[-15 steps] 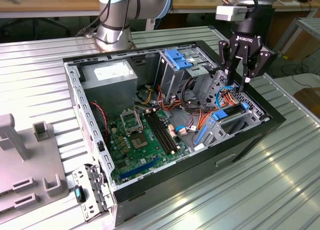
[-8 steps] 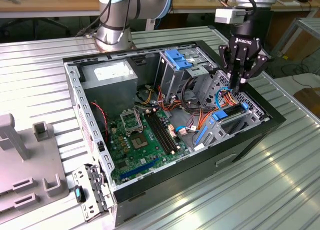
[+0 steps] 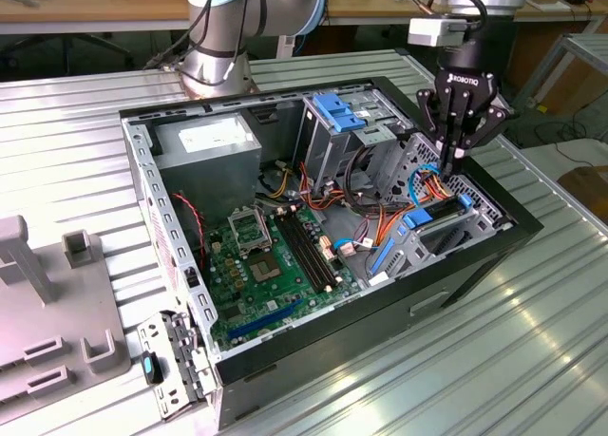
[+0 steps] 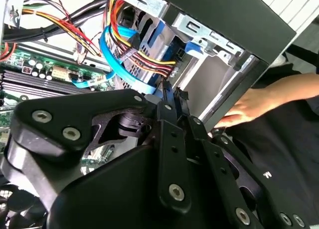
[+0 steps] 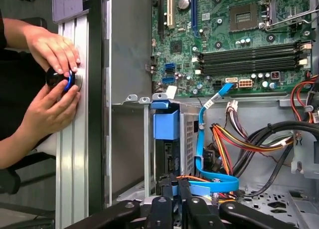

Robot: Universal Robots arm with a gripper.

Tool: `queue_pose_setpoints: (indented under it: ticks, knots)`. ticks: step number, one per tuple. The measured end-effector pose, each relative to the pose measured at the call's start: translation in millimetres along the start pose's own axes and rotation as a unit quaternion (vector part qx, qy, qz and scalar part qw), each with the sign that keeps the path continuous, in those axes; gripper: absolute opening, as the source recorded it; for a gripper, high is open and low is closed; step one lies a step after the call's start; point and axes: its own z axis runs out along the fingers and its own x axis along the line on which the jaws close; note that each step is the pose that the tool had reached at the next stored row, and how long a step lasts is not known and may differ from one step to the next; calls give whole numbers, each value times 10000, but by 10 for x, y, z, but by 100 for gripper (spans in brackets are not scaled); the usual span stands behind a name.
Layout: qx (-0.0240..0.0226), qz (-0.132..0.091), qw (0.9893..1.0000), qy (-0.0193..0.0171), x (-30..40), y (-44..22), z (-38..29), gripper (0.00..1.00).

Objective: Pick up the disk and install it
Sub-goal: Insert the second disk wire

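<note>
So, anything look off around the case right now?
Yes: a person's hands rest on the table edge beside the open computer case, working a small black-and-blue knob, close to the gripper, which is down at the drive bay. Nothing looks spilled or damaged.

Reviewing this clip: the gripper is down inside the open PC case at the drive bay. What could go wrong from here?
1. The gripper works right beside loose orange, yellow and blue cables; it may snag or pinch them.
2. A person's hands rest on the table rail just outside the case wall, close to the arm's workspace.
3. The disk sits upright in a narrow bay; slight misalignment might jam it.
</note>
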Motion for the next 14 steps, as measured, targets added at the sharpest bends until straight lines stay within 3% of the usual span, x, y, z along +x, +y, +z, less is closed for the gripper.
queue_pose_setpoints:
  ticks: [1, 3, 4, 5, 7, 8, 12, 14]
  knots:
    - [0, -5, 9999, -139, 37, -1, 19, 16]
    - [1, -11, 9994, -339, 65, 2, 32, 16]
    - [3, -20, 9986, -536, 90, 13, 46, 16]
    - [4, -24, 9983, -590, 104, 17, 54, 16]
    - [7, -31, 9981, -619, 151, 22, 80, 16]
    - [10, -36, 9980, -628, 209, 30, 109, 16]
    - [14, -44, 9980, -629, 300, 47, 154, 16]
    - [67, -57, 9980, -632, 343, 62, 190, 16]
